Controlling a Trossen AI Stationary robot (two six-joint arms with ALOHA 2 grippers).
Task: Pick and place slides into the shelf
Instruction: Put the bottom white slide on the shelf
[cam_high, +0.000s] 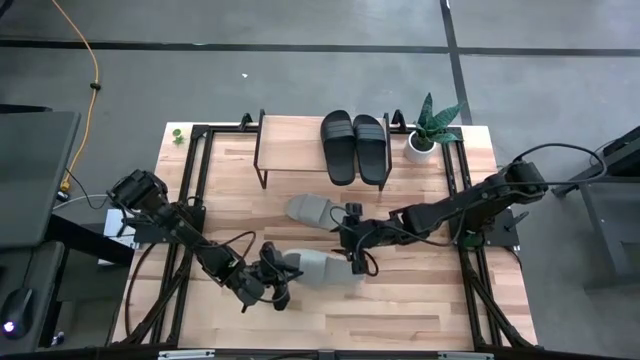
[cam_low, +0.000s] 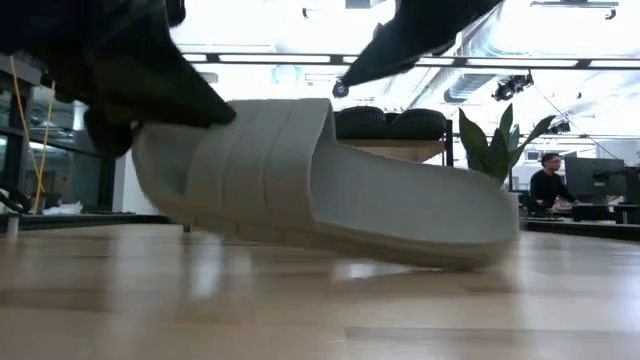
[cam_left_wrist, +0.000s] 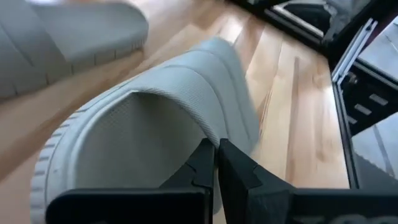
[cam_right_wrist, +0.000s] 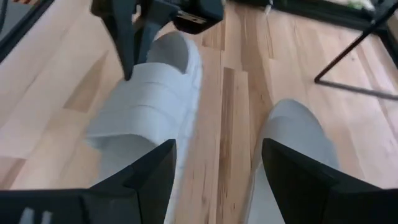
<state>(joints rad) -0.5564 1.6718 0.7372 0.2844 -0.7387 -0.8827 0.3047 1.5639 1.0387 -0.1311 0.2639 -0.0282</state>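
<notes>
Two black slides (cam_high: 354, 147) lie side by side on the right half of the shelf (cam_high: 288, 140) at the table's far side. Two light grey slides are on the tabletop: one (cam_high: 313, 209) lies flat in front of the shelf, the other (cam_high: 316, 264) is nearer, between both grippers. My left gripper (cam_high: 276, 278) is shut on this near grey slide (cam_left_wrist: 155, 124). My right gripper (cam_right_wrist: 217, 174) is open and hovers just right of that slide, above the gap between the two grey slides, touching nothing. My left gripper pinches the near grey slide by the edge of its wide strap (cam_left_wrist: 205, 134) between its two fingers. It comes slanting down from the table's left. The slide is tilted: the strap end is raised and the other end (cam_low: 480, 245) rests on the table.
A potted plant (cam_high: 428, 128) stands right of the shelf at the far right corner. Dark frame rails (cam_high: 185, 190) run along the table's left and right sides. The shelf's left half is bare. A person sits in the room beyond the table (cam_low: 548, 180).
</notes>
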